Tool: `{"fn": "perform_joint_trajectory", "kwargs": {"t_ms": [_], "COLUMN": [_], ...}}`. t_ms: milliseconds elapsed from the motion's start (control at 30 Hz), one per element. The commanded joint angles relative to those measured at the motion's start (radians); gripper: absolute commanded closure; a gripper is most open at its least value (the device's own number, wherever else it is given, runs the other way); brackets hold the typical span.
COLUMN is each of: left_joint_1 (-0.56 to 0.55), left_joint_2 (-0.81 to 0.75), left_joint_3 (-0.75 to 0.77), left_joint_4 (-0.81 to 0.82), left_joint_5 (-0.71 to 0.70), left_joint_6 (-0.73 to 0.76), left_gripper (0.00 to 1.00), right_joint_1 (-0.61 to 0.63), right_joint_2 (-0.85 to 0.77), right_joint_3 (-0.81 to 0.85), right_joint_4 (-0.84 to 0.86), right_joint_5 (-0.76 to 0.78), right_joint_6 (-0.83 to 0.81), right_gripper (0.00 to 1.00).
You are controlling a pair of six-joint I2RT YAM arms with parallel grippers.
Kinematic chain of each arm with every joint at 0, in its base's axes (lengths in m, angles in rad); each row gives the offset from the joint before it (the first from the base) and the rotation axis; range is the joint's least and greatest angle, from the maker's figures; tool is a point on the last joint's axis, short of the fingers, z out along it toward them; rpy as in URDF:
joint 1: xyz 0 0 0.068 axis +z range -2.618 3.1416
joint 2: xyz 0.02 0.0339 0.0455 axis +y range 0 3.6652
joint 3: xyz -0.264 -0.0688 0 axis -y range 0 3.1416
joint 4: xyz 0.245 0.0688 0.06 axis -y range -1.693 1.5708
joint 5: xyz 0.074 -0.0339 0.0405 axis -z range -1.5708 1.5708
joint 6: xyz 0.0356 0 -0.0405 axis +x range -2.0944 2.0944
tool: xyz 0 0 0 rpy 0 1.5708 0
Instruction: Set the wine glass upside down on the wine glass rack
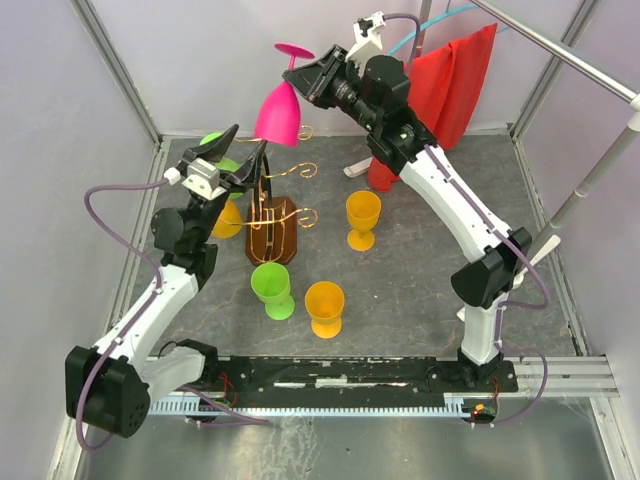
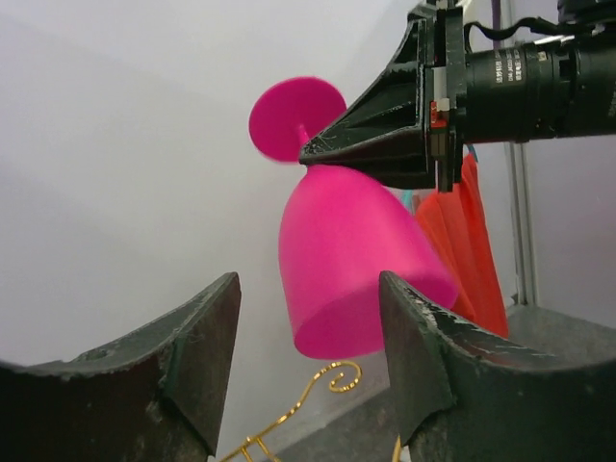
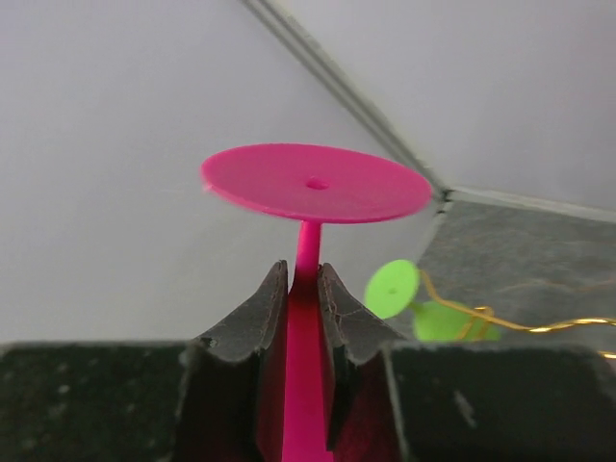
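The pink wine glass (image 1: 279,115) hangs upside down in the air, foot up, above the back left of the table. My right gripper (image 1: 303,80) is shut on its stem just above the bowl. The wine glass rack (image 1: 271,230) stands below, with a dark wooden base and gold wire arms; one curled scroll (image 2: 337,375) lies just under the bowl's rim (image 2: 356,260). My left gripper (image 1: 247,142) sits open beside the rack's top, below the bowl, with nothing between its fingers (image 2: 207,337).
A green glass (image 3: 393,289) hangs on a rack arm at the back left. An orange glass (image 1: 363,218), a green glass (image 1: 272,290) and another orange glass (image 1: 324,308) stand on the mat. A red cloth (image 1: 452,85) hangs at the back right.
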Motion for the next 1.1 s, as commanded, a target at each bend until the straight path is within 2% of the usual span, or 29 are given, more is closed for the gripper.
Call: {"fn": "perform_joint_trajectory", "kwargs": {"t_ms": [0,100,200,333,567,700,1067], "left_joint_1": [-0.002,-0.003,-0.001,0.005,0.029,0.039,0.074], "left_joint_2": [-0.069,-0.075,-0.023,0.059,0.157,0.163,0.171], "left_joint_3": [0.035,0.130,0.291,0.451,0.610,0.608,0.599], "left_joint_4": [-0.182,-0.369,-0.586,-0.717,-0.775,-0.761,-0.756], "left_joint_5": [0.038,0.009,-0.031,-0.045,-0.015,-0.030,-0.045], "left_joint_6": [0.039,0.031,0.009,-0.019,-0.073,-0.073,-0.073], "left_gripper": [0.32,0.27,0.23,0.21,0.19,0.19,0.18], "right_joint_1": [-0.031,-0.057,-0.090,-0.108,-0.111,-0.111,-0.110], "right_joint_2": [-0.077,-0.136,-0.184,-0.220,-0.223,-0.225,-0.184], "right_joint_3": [-0.007,-0.105,-0.220,-0.353,-0.541,-0.676,-0.868], "right_joint_4": [-0.087,-0.090,-0.062,-0.009,0.226,0.451,0.787], "right_joint_5": [0.121,0.179,0.205,0.218,0.184,0.126,-0.109], "right_joint_6": [-0.281,-0.403,-0.479,-0.591,-0.757,-0.809,-0.795], "right_gripper": [0.99,0.99,0.99,1.00,1.00,1.00,0.99]}}
